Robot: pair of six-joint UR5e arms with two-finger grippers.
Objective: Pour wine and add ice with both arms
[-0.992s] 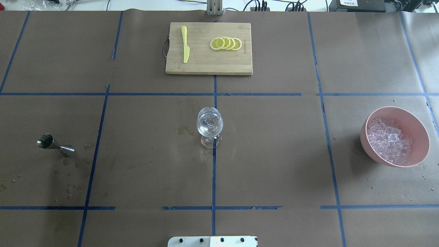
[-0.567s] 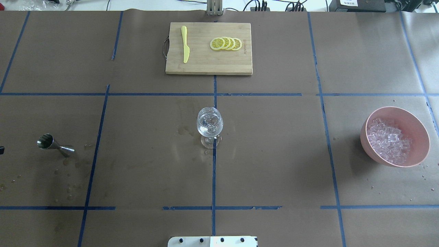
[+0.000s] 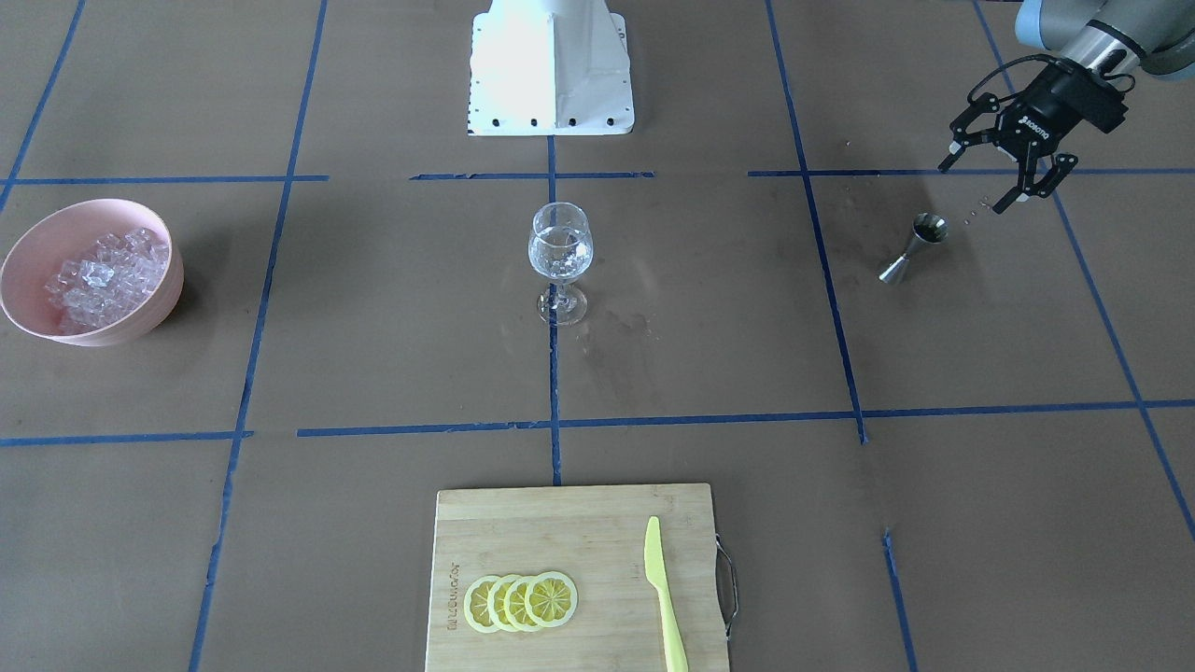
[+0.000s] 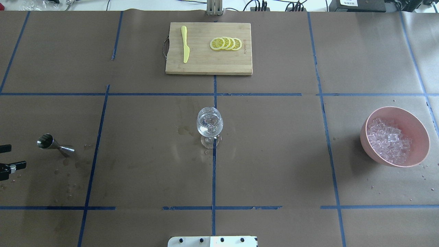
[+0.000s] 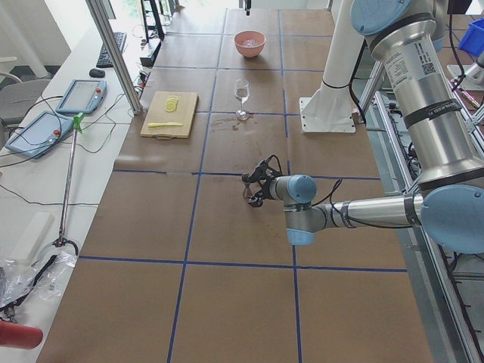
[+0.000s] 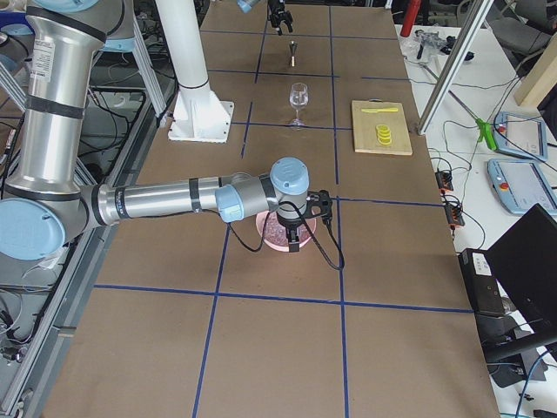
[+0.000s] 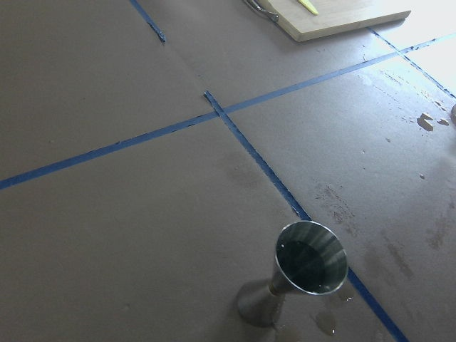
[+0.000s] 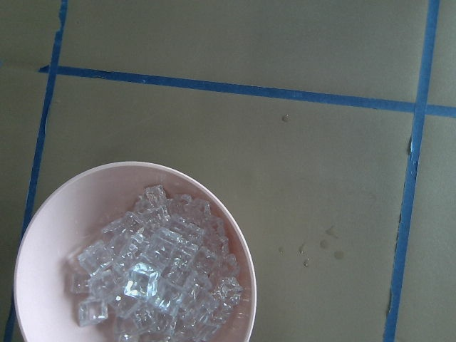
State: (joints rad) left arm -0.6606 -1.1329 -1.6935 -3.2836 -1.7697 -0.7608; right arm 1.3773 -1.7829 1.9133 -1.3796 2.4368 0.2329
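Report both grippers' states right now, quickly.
Left gripper: open, empty, near the jigger.
Right gripper: over the bowl; open.

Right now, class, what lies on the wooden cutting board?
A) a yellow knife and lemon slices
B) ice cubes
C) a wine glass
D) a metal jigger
A: the cutting board carries only a yellow knife and, apart from it, a row of overlapping lemon slices.
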